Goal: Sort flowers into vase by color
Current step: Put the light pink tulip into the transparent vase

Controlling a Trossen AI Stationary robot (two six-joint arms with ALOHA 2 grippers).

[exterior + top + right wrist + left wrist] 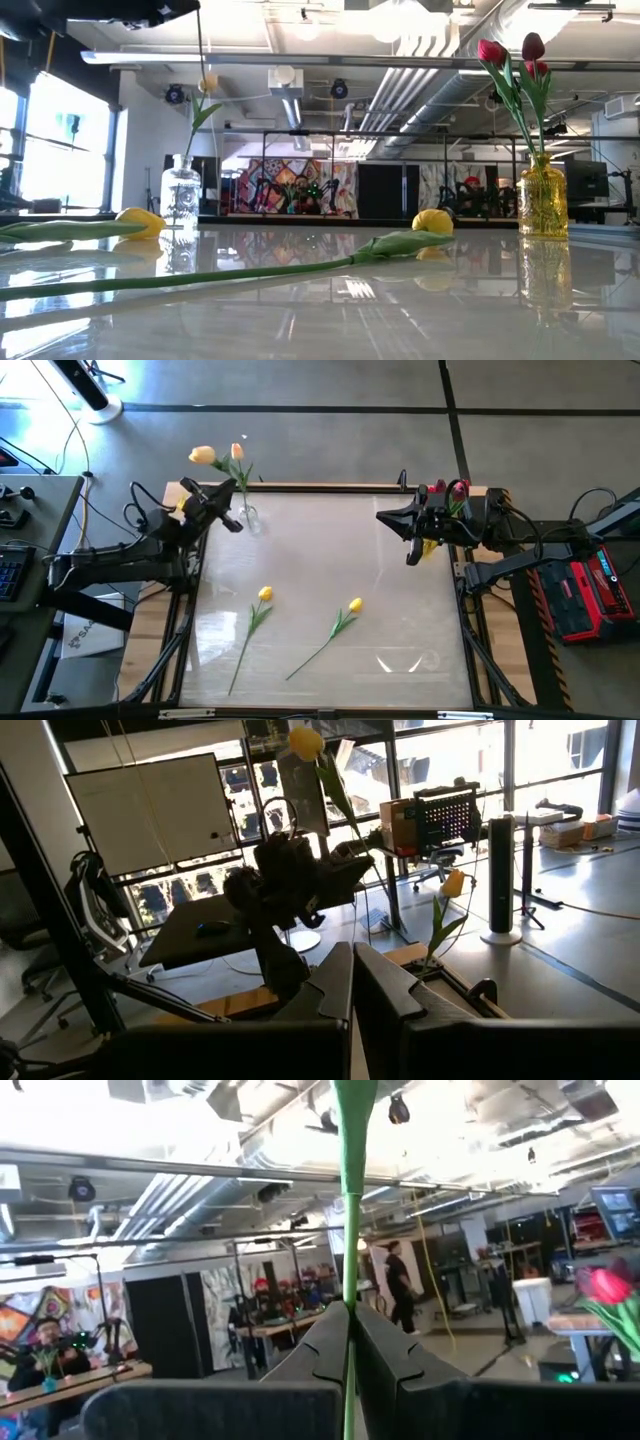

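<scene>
Jaws on the left gripper (232,488) are pressed fully together on the thin green stem of a yellow tulip (202,455); the left wrist view shows that stem (349,1280) pinched between the two dark fingers (320,1345) and running straight up out of them. In the high view this gripper sits at about ten o'clock on the table (320,560), just beside the clear glass vase (250,518), which already carries a second yellow-orange tulip (237,451). The low view shows the same clear vase (181,195) standing upright with one leafy stem rising from it.

At roughly two o'clock the right gripper (412,555) hovers near the table's edge, its jaws closed tight with nothing between them; the right wrist view confirms the fingers (335,985) meeting on empty air. Just behind it stands the amber glass vase (543,200), holding red and dark maroon tulips (510,55) upright.

Two more yellow tulips lie flat on the tabletop toward six o'clock, well apart from both grippers: one (264,594) left of centre, with its stem trailing toward seven o'clock, the other (355,604) right of centre, stem also angled down toward seven o'clock.
</scene>
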